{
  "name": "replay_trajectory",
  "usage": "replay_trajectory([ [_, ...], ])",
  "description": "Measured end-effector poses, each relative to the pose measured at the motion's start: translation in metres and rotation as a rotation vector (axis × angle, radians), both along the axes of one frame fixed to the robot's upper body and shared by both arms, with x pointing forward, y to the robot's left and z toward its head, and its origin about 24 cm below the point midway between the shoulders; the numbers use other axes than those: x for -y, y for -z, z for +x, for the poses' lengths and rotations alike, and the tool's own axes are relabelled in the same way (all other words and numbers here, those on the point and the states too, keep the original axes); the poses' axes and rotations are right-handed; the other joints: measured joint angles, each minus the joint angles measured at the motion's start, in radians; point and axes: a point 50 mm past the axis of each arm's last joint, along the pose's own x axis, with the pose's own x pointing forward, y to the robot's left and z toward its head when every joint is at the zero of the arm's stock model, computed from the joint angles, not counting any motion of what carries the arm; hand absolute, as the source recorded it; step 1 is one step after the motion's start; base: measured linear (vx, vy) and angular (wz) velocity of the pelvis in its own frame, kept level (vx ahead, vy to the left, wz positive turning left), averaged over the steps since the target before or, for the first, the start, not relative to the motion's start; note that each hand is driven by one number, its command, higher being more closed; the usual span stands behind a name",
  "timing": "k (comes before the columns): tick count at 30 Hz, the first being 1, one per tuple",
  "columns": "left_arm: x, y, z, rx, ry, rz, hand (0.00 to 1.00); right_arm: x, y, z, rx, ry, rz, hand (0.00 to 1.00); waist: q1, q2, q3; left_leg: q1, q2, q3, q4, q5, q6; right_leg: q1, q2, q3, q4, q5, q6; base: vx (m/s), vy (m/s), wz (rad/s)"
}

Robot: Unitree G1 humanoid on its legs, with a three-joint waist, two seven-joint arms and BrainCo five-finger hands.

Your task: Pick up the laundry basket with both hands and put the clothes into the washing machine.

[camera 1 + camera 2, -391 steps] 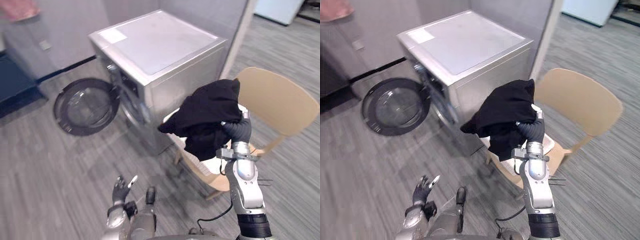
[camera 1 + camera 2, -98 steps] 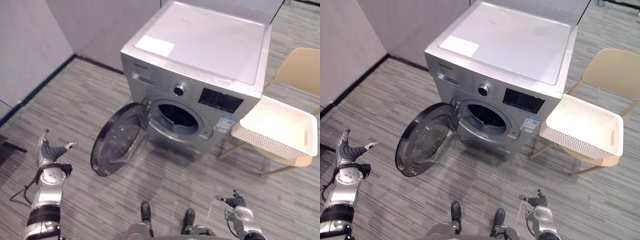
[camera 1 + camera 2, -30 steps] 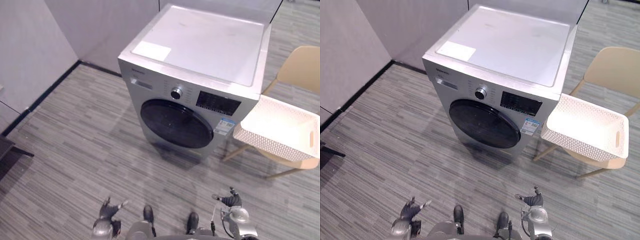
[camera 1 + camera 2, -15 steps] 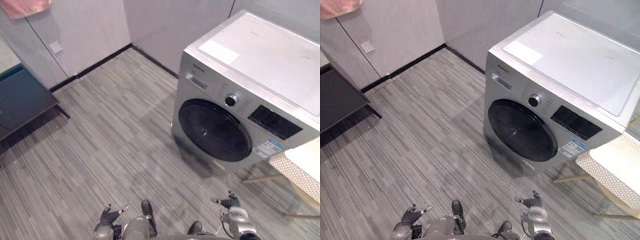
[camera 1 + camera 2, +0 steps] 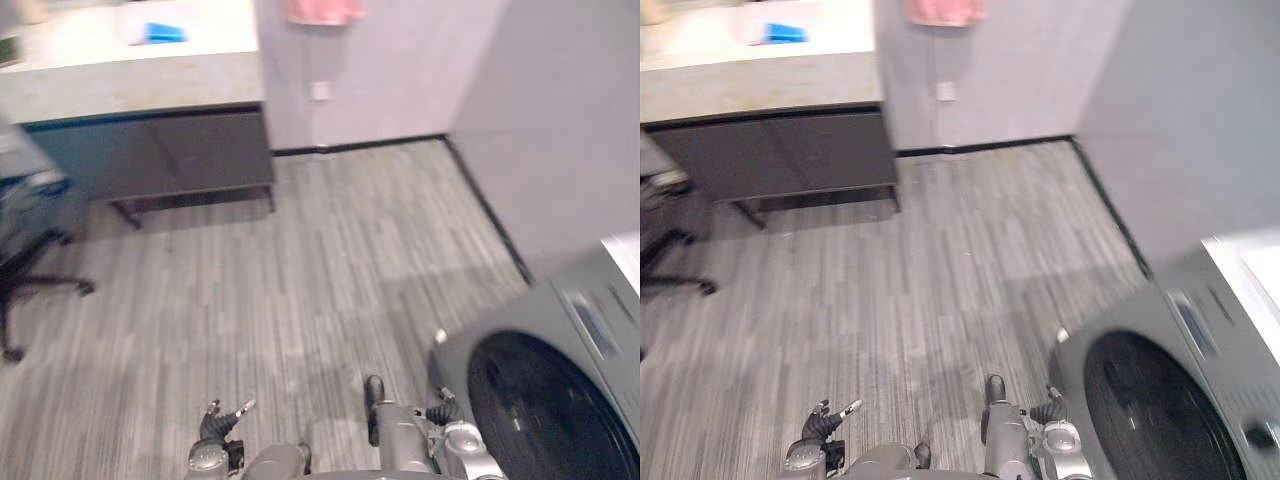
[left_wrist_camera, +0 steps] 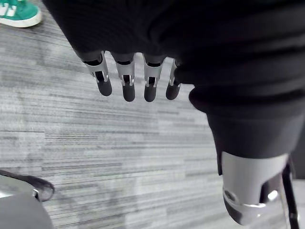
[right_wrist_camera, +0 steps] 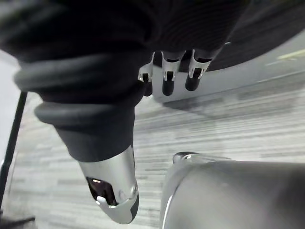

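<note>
The robot's left hand hangs low at its side, silver fingers straight and slack, dark tips toward the floor, holding nothing. Its right hand hangs the same way, loose and empty, just beside the front corner of the washing machine.

The machine stands at the robot's right with its round door shut. The glass is too dark to tell what lies in the drum. With the door closed and both hands bare, the loading looks finished, and the job now seems to be standing clear. Done well, that means arms down, fingers relaxed, and care with the right hand, which has the least room, so it does not knock the front panel.

The machine is grey sheet metal with squared edges, and its door is a glossy black disc. The floor is matt grey, in narrow streaked planks.

Across the room a counter has a pale, stone-like top over flat dark cabinet fronts, with a small blue object on it. A pink cloth hangs soft against the plain wall above a white socket. A person's green sneaker rests on the floor past the left hand.
</note>
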Motion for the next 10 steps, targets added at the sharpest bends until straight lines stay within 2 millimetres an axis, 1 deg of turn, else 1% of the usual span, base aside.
replay_trajectory([
  [1,-0.003,0.000,0.000,0.004,-0.025,-0.001,0.00,-0.005,-0.001,0.002,0.012,0.000,0.012,0.00,0.019,0.001,0.001,-0.029,0.087,0.113,0.093,0.007,0.008,0.058,0.031,-0.015,-0.039,-0.003,-0.024,0.33,-0.267,0.11],
  [2,-0.004,-0.001,0.000,0.005,-0.021,0.000,0.00,-0.005,-0.001,0.002,0.013,0.000,0.013,0.00,0.026,-0.003,0.000,-0.031,0.115,0.154,0.109,0.000,0.013,0.083,0.039,-0.019,-0.058,-0.003,-0.030,0.28,-0.230,0.00],
  [3,-0.001,-0.001,0.004,0.012,-0.003,-0.001,0.00,-0.005,-0.002,0.004,0.018,0.002,0.014,0.00,0.040,-0.011,-0.007,-0.037,0.141,0.218,0.087,-0.005,0.020,0.115,0.039,-0.024,-0.092,0.000,-0.038,0.23,-0.180,0.09],
  [4,0.005,-0.002,0.010,0.025,0.018,-0.012,0.00,-0.002,-0.003,0.005,0.022,0.015,0.010,0.00,0.038,-0.012,-0.009,-0.050,0.151,0.253,0.026,-0.005,0.020,0.138,0.036,-0.032,-0.122,0.005,-0.041,0.20,-0.140,0.14],
  [5,0.008,-0.002,0.013,0.030,0.025,-0.019,0.00,0.001,-0.003,0.005,0.021,0.026,0.009,0.00,0.037,-0.011,-0.010,-0.056,0.151,0.260,-0.018,-0.005,0.020,0.145,0.033,-0.040,-0.135,0.007,-0.040,0.14,-0.046,0.27],
  [6,0.012,-0.003,0.017,0.037,0.039,-0.026,0.00,0.003,0.000,0.002,0.004,0.034,0.008,0.00,0.035,-0.006,-0.015,-0.057,0.143,0.261,-0.135,0.006,0.010,0.151,0.030,-0.050,-0.154,0.012,-0.034,0.08,0.015,0.21],
  [7,0.013,-0.003,0.019,0.037,0.049,-0.024,0.00,0.004,0.002,0.000,-0.008,0.038,0.005,0.00,0.035,-0.003,-0.017,-0.053,0.136,0.258,-0.208,0.023,-0.007,0.153,0.030,-0.054,-0.161,0.015,-0.030,0.09,0.063,0.18],
  [8,0.015,-0.002,0.020,0.032,0.059,-0.028,0.00,0.008,0.005,-0.005,-0.032,0.050,0.001,0.00,0.038,0.015,-0.026,-0.040,0.129,0.254,-0.338,0.110,-0.002,0.155,0.043,-0.058,-0.179,0.021,-0.020,0.09,0.109,-0.02],
  [9,0.013,-0.002,0.019,0.020,0.068,-0.018,0.00,0.005,0.008,-0.009,-0.057,0.065,0.015,0.00,0.042,-0.001,-0.028,-0.020,0.110,0.261,-0.384,0.158,0.012,0.158,0.028,-0.046,-0.191,0.030,-0.005,0.13,0.171,0.00],
  [10,0.011,-0.001,0.018,0.012,0.080,-0.007,0.00,0.000,0.011,-0.013,-0.064,0.069,0.032,0.00,0.039,-0.017,-0.039,0.001,0.078,0.269,-0.436,0.175,0.024,0.165,0.006,-0.044,-0.210,0.035,0.005,0.10,0.133,-0.02],
])
